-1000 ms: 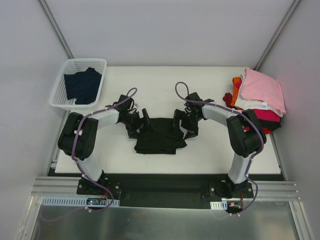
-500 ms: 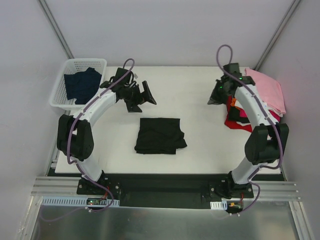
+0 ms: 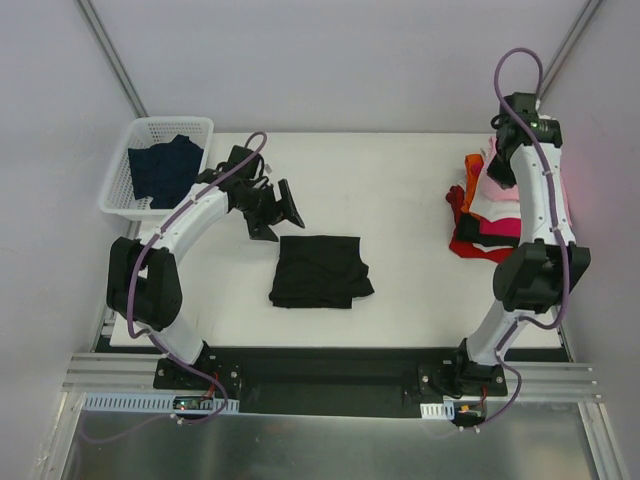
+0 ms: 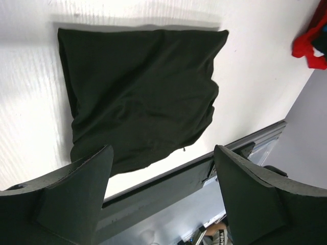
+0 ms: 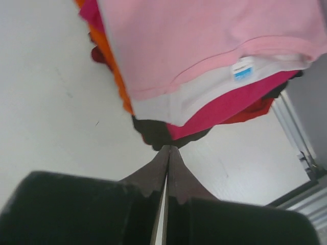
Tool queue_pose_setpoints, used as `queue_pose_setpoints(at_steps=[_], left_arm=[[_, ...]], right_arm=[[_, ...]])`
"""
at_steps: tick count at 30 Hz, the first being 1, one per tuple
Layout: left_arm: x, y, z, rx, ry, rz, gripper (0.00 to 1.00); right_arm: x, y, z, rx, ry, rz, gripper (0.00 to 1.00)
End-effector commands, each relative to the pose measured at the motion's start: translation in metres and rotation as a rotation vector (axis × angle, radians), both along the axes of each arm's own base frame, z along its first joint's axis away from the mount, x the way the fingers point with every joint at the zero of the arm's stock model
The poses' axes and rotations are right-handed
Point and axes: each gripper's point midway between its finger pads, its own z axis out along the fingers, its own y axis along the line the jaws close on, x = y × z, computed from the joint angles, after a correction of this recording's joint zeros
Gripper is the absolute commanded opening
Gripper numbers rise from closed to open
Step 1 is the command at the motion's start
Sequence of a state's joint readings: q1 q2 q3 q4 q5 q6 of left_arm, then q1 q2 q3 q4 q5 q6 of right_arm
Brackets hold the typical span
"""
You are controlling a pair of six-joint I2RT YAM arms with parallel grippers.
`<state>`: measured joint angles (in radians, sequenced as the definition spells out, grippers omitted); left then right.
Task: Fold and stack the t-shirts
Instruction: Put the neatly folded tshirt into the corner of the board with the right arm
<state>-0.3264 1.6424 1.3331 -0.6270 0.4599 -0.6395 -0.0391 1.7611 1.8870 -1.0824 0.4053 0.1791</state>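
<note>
A black t-shirt (image 3: 320, 270) lies folded in a rough square at the table's middle; in the left wrist view this black tee (image 4: 140, 97) fills the upper part. My left gripper (image 3: 278, 210) hangs above and to the far left of it, open and empty, and the same gripper (image 4: 163, 150) shows wide-apart fingers. A stack of folded t-shirts (image 3: 490, 215) sits at the right edge: pink (image 5: 204, 35) on top, then white (image 5: 179, 102), magenta (image 5: 230, 104), red and orange (image 5: 110, 56). My right gripper (image 3: 494, 170) is over that stack, and the right gripper (image 5: 168, 148) is shut on nothing.
A white plastic basket (image 3: 118, 175) stands at the far left corner with a dark navy t-shirt (image 3: 165, 170) in it. The right arm covers part of the stack in the top view. A metal rail runs along the table's near edge.
Both grippers left the black tee's sides. The left arm lifted and its jaws narrowed slightly. The right gripper shut and swung over the stack.
</note>
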Motion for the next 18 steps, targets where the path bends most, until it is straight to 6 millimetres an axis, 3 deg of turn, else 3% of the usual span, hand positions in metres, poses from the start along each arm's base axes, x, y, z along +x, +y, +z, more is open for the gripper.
queue_pose_setpoints(at_steps=[1,3,8,14,18], left_arm=[[-0.012,0.007,0.011,0.016,-0.014,-0.018,0.81],[-0.015,0.009,0.012,0.027,-0.008,-0.018,0.81],[-0.019,0.012,0.014,0.045,0.010,-0.028,0.82],[-0.021,0.013,0.012,0.057,0.037,-0.046,0.83],[-0.021,0.010,0.010,0.049,0.059,-0.044,0.83]], right_arm=[[-0.015,-0.064,0.019,-0.186,0.072,-0.182,0.01],[-0.015,-0.083,0.025,-0.196,0.072,-0.237,0.01],[-0.024,-0.111,-0.006,-0.086,0.187,-0.336,0.01],[-0.039,-0.117,-0.039,0.066,0.270,-0.344,0.01],[-0.041,-0.112,-0.045,0.147,0.301,-0.312,0.01]])
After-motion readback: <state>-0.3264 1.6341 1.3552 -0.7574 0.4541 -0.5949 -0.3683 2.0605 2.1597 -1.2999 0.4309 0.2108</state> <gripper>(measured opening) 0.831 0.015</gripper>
